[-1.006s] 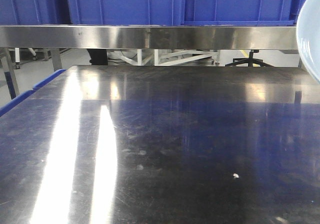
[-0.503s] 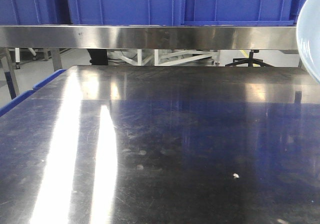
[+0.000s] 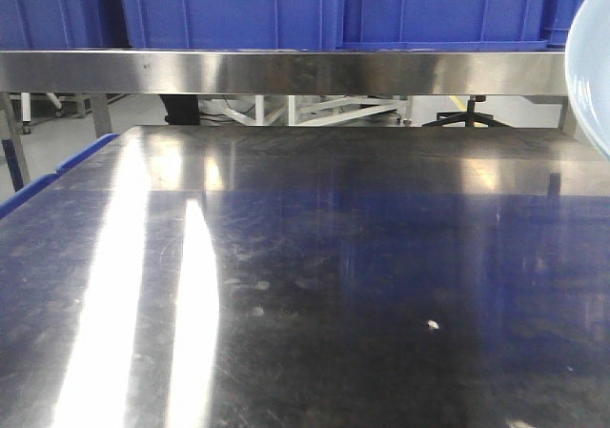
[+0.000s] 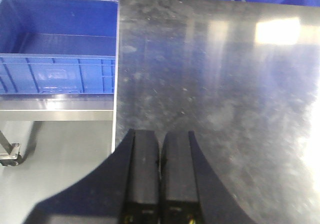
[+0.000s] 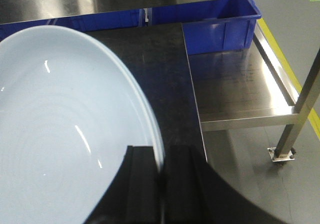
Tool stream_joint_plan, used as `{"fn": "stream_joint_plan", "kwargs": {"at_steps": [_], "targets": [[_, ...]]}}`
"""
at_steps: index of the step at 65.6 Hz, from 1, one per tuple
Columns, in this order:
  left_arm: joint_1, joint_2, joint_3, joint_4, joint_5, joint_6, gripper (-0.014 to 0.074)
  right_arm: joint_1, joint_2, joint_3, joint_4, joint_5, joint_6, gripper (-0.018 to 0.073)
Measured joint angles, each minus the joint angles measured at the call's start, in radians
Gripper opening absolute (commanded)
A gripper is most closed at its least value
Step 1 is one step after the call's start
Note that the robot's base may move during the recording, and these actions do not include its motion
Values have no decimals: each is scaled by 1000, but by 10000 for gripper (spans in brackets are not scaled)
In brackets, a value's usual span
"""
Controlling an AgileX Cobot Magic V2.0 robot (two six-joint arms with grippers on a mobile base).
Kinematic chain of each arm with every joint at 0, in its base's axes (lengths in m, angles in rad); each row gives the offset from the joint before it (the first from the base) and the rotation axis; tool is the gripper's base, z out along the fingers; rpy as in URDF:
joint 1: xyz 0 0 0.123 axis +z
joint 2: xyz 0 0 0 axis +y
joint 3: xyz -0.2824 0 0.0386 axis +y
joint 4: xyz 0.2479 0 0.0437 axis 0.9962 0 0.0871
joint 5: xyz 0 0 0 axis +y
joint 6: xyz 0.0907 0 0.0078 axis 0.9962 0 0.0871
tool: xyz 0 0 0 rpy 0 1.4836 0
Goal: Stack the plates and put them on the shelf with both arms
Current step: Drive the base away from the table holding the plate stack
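A glossy white plate (image 5: 65, 124) with a faint blue tint fills the left of the right wrist view, held tilted above the steel table (image 5: 160, 59). My right gripper (image 5: 161, 151) is shut on the plate's rim, one finger inside the rim and one outside. The front view catches only a curved slice of this plate (image 3: 591, 75) at its right edge, level with the shelf (image 3: 286, 71). My left gripper (image 4: 161, 133) hangs over the table's left edge (image 4: 117, 84), shut, with nothing between its fingers.
Blue crates (image 3: 238, 9) stand on the steel shelf above the table (image 3: 334, 256). More blue crates sit left of the table (image 4: 55, 49) and beyond its right end (image 5: 220, 24). A lower steel side surface (image 5: 240, 84) with a leg adjoins the table's right side.
The front view has shifted slightly: the table, shelf and a white speck on the table sit a little further left and higher. The plate stays at the right edge.
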Motion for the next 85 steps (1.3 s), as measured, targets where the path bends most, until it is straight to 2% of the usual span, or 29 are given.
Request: {"fn": "stream_joint_plan", "kwargs": {"at_steps": [85], "targets": [[0,0,0,0,0,0,87,0,0,0,1,0,0,48]]}}
